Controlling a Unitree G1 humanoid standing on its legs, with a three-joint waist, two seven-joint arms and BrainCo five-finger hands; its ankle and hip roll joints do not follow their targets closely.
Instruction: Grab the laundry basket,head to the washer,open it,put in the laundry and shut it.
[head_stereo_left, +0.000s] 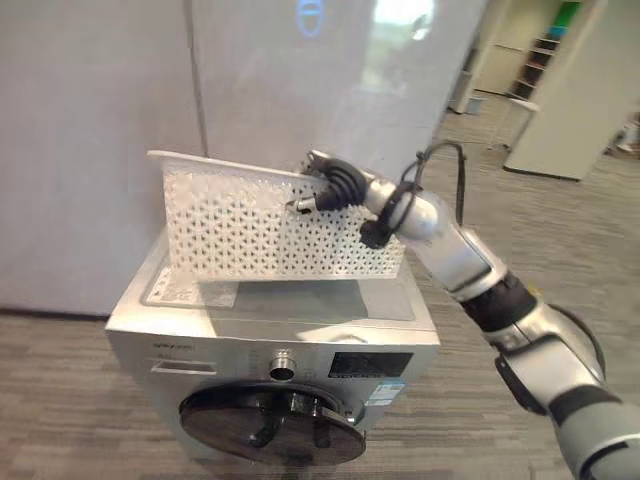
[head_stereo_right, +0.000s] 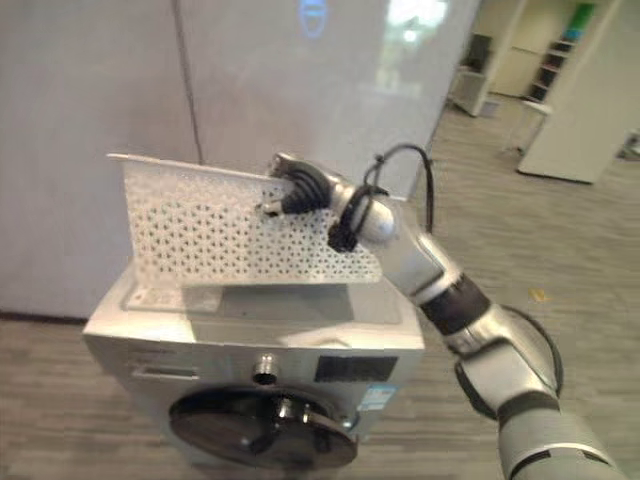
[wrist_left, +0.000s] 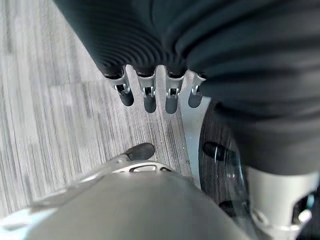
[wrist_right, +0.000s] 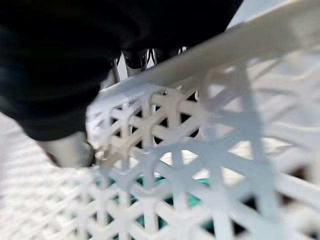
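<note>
A white lattice laundry basket (head_stereo_left: 260, 235) stands tilted on top of the silver washer (head_stereo_left: 290, 305), its near side raised. My right hand (head_stereo_left: 335, 188) is shut on the basket's near rim, fingers hooked over the edge and the thumb (wrist_right: 70, 150) against the outside wall. Teal laundry (wrist_right: 170, 200) shows through the lattice. The washer's round dark door (head_stereo_left: 265, 425) faces me low in the front. My left hand (wrist_left: 150, 95) hangs with relaxed fingers above the floor beside the washer's door (wrist_left: 220, 160), holding nothing.
A grey panelled wall (head_stereo_left: 100, 120) rises right behind the washer. Grey carpet floor (head_stereo_left: 560, 220) stretches away to the right toward a white partition (head_stereo_left: 570, 100) and shelves in the far room.
</note>
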